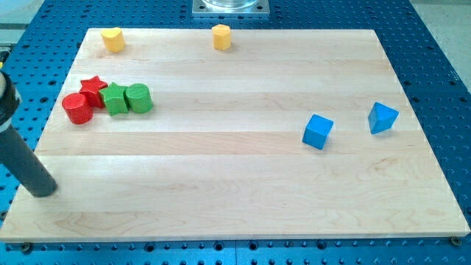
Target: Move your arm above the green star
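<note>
Although the task asked for the arm to be placed above the green star (114, 99), the rod stood well apart from it, with my tip (45, 190) resting near the lower left edge of the wooden worktop (235, 191). No jaws existed on this arm, which ended only in the plain dark rod, so nothing was spread, pressed together or pinching anything. The green star lay in a tight cluster near the view's left: a red star (93, 88) touched it on its upper left, a red cylinder (77, 108) sat just beside it on the left, and a green cylinder (138, 98) pressed against its right side. Two yellow blocks, one (112, 39) at the upper left corner and another (221, 36) near the top middle, stood far from the cluster, and two blue blocks, a cube (318, 131) and a wedge-like piece (382, 117), sat well apart on the view's right. By my judgement the move was hardly begun: the tip was lower in the view than the whole cluster and left of the star, and it had yet to travel up the view and a little rightward, past the red cylinder, to reach a spot over the star.
</note>
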{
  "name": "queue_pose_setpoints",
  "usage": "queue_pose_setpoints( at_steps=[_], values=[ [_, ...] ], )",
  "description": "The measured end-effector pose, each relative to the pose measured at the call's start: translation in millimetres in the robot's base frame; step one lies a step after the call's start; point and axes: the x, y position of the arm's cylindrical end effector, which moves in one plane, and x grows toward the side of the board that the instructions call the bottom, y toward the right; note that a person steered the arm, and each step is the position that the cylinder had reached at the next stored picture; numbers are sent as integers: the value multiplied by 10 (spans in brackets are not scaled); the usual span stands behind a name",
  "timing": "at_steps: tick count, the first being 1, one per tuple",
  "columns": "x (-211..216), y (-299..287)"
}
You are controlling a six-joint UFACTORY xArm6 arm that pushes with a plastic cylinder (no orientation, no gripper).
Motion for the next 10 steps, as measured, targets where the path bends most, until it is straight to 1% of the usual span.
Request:
queue_pose_setpoints(
  at_steps=[1,2,3,5,6,7,8,9,10],
  values=[
    [-119,-124],
    [-464,-414],
    [-819,-418],
    [-1539,-419],
    [-1993,-368],
    [-2290,-20],
    [-2226,455],
    [-2047,831],
    [-2097,806]
  ],
)
